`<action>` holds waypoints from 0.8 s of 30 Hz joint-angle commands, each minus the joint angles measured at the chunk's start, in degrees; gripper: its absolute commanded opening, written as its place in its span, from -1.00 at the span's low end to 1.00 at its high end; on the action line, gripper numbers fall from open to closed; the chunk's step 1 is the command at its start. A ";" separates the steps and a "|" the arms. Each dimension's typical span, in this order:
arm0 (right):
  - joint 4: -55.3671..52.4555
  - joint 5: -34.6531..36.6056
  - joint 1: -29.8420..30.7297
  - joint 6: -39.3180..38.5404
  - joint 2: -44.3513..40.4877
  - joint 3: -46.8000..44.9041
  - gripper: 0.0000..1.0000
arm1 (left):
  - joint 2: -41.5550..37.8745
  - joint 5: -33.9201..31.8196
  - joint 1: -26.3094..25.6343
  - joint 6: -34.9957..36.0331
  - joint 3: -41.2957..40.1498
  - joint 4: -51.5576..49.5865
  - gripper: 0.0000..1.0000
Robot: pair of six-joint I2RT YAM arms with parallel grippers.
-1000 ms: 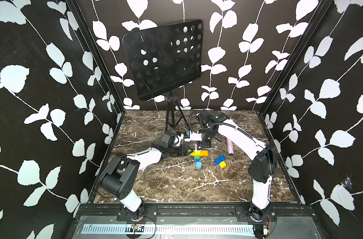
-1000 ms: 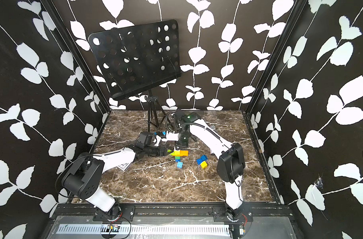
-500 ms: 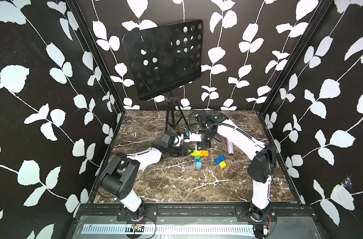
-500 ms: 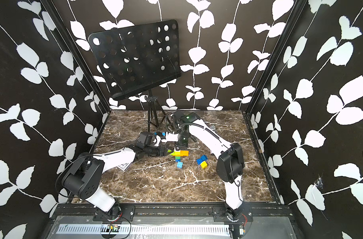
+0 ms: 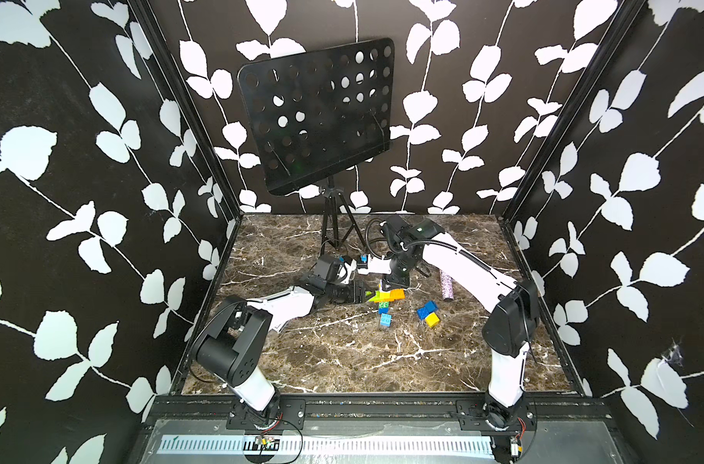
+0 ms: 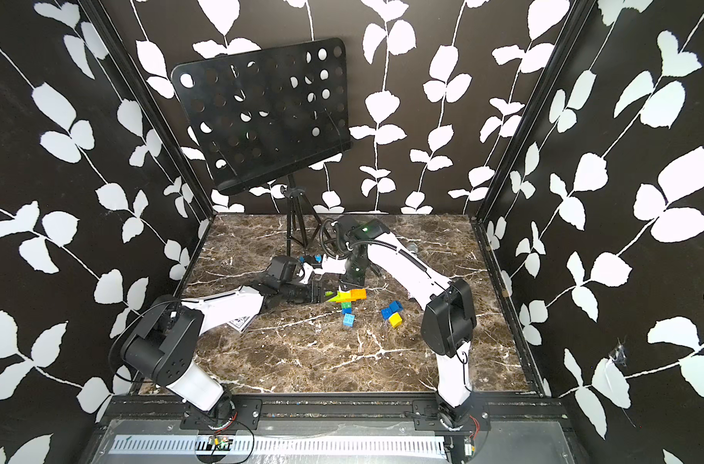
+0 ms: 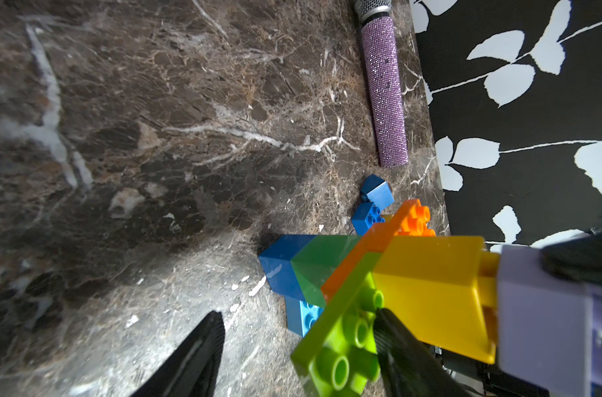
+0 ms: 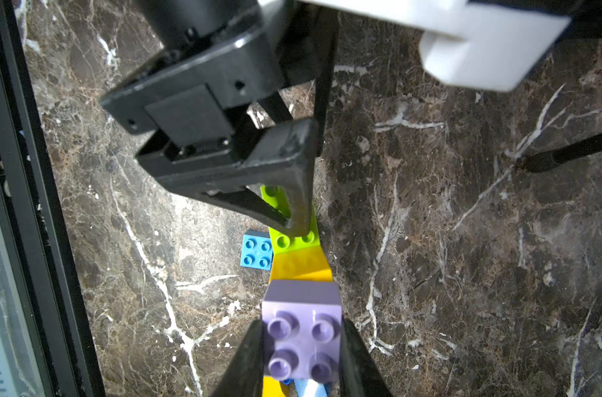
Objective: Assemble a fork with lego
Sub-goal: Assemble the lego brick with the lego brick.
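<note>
The partly built fork (image 5: 389, 296) (image 6: 348, 296) hangs low over the marble in both top views. Blue and green stem bricks (image 7: 303, 264), an orange crossbar (image 7: 388, 233), a yellow brick (image 7: 433, 292) and a lime plate (image 7: 337, 361) are joined. My right gripper (image 8: 303, 361) is shut on the pale lilac brick (image 8: 301, 333) at the yellow brick's end. The left gripper (image 7: 303, 357) is open, level with the lime plate; one of its fingers (image 8: 289, 192) touches that plate. Loose lego lies nearby: a light blue brick (image 5: 385, 320) (image 8: 256, 254), blue ones (image 5: 427, 309) and a yellow one (image 5: 432, 320).
A glittery pink microphone (image 5: 446, 285) (image 7: 385, 92) lies near the right wall. A black perforated music stand (image 5: 318, 116) on a tripod (image 5: 334, 233) stands at the back, just behind both grippers. Black leaf-patterned walls enclose the marble table (image 5: 342, 361).
</note>
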 commanded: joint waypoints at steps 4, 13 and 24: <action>5.47 -3.60 -0.84 0.59 -4.45 -5.22 -0.44 | 0.19 0.16 -0.33 1.03 0.67 -0.42 0.41; -5.65 -4.60 -1.84 -4.69 0.50 1.38 -0.46 | -0.11 -0.43 -0.32 1.90 1.61 -1.48 0.41; -4.53 -4.74 -1.87 -6.34 1.55 0.73 -0.46 | 0.74 -0.20 -0.32 2.53 2.68 -2.13 0.41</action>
